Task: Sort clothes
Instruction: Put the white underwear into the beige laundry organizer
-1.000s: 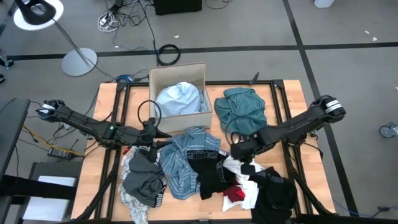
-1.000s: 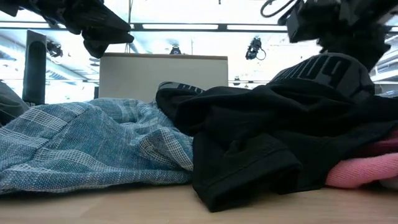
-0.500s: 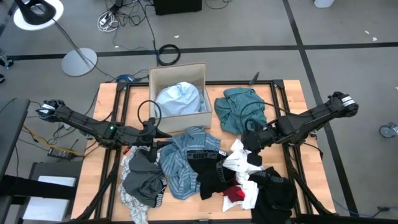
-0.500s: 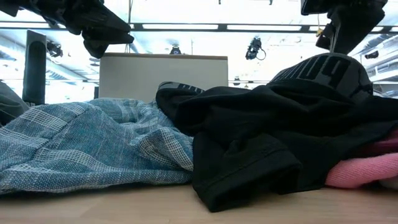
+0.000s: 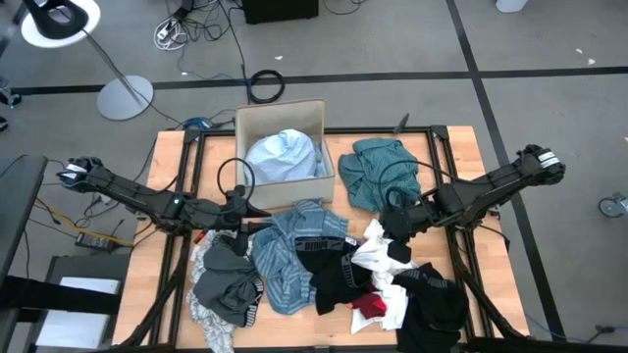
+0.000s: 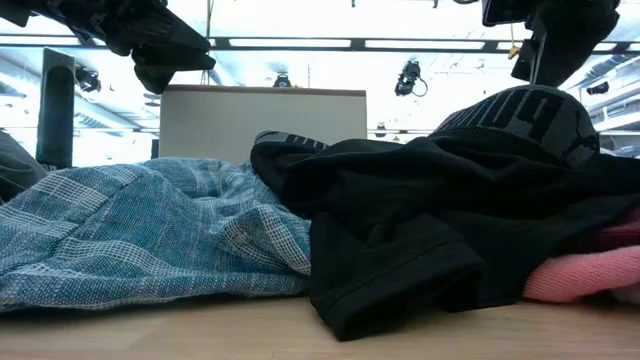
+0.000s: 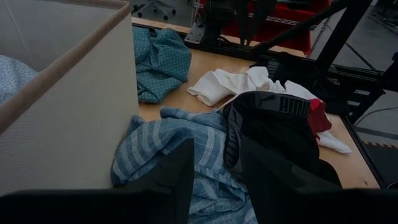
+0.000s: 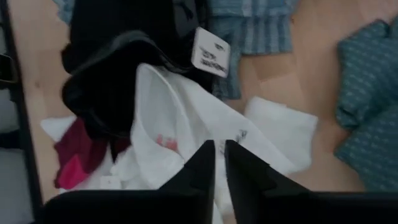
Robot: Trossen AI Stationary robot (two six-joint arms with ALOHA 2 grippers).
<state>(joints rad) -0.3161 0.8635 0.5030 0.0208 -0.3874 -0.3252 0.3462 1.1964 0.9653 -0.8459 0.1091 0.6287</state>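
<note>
The clothes lie in a heap on the table's near half: a blue-striped piece, black pieces, a white garment, a red piece and a grey piece. A teal piece lies apart at the far right. A light blue shirt sits in the cardboard box. My right gripper points steeply down over the white garment, open by a narrow slit. My left gripper hangs open beside the box, above the striped piece. My right gripper stands over the white garment's edge from above. I cannot tell whether its fingertips touch the cloth. The garment lies on the table and on the black pieces.
The box stands at the table's far middle. Black frame rails run along the table's edges. Bare wood shows to the right of the heap and along the left edge. A flat white piece lies beside the teal one.
My right gripper has risen from the heap and drawn back toward the table's far right, rolling a little. The white garment beneath it now shows more fully. The gripper is moving slowly now.
</note>
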